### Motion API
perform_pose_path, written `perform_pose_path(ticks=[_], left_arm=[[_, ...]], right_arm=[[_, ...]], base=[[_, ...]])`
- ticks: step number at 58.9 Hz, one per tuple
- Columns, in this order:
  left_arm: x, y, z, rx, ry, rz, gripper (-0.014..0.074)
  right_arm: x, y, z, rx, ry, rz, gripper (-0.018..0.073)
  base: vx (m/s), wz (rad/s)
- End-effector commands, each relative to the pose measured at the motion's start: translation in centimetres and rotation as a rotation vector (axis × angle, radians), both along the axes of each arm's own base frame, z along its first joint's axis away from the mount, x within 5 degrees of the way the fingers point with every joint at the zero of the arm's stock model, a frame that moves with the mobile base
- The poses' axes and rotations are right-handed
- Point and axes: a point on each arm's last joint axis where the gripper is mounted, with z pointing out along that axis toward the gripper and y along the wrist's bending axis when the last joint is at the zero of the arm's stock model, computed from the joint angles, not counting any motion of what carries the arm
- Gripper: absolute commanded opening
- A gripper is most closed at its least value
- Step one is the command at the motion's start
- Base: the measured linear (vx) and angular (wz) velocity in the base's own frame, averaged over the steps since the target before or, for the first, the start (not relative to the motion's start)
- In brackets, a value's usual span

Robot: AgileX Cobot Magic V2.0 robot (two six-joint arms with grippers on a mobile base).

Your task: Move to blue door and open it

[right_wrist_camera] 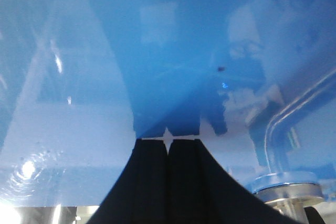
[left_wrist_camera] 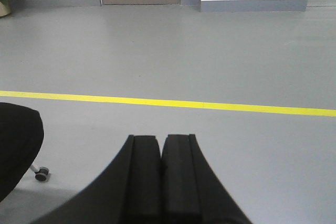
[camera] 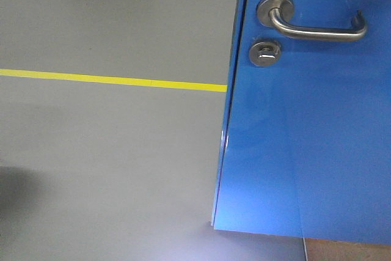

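Both claws are shut on nothing, and with the blue door point(camera: 305, 126) already ajar right of the yellow floor line point(camera: 110, 79), we should keep the right claw point(right_wrist_camera: 168, 142) pressed flat against the panel beside the lever handle point(camera: 317, 25), pushing steadily while the left claw point(left_wrist_camera: 160, 142) hangs clear.

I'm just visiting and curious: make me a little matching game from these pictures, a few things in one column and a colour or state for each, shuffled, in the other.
Things:
1. glossy door panel
2. straight tape line on the grey floor
3. curved lever handle on the door
4. left pincer

Colour or state:
A. brushed steel
B. shut, black
C. bright blue
D. yellow

Pairs: 1-C, 2-D, 3-A, 4-B
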Motion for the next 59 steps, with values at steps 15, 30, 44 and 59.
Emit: perform_pose_path(ticks=[15, 30, 44, 59], left_arm=[[0.10, 0.01, 0.64, 0.006, -0.089, 0.002, 0.0070], [0.10, 0.01, 0.64, 0.006, -0.089, 0.002, 0.0070], [0.10, 0.01, 0.64, 0.006, -0.089, 0.002, 0.0070], [0.10, 0.01, 0.64, 0.006, -0.089, 0.002, 0.0070]], right_arm=[[-0.32, -0.29, 1.84, 0.031, -0.071, -0.042, 0.0002], [-0.32, -0.29, 1.84, 0.031, -0.071, -0.042, 0.0002], [-0.32, -0.29, 1.84, 0.031, -0.071, -0.042, 0.0002], [-0.40, -0.27, 1.91, 0.031, -0.073, -0.042, 0.0002]], base=[[0.17, -0.06], [0.14, -0.07], [0.11, -0.06], [0.05, -0.03]])
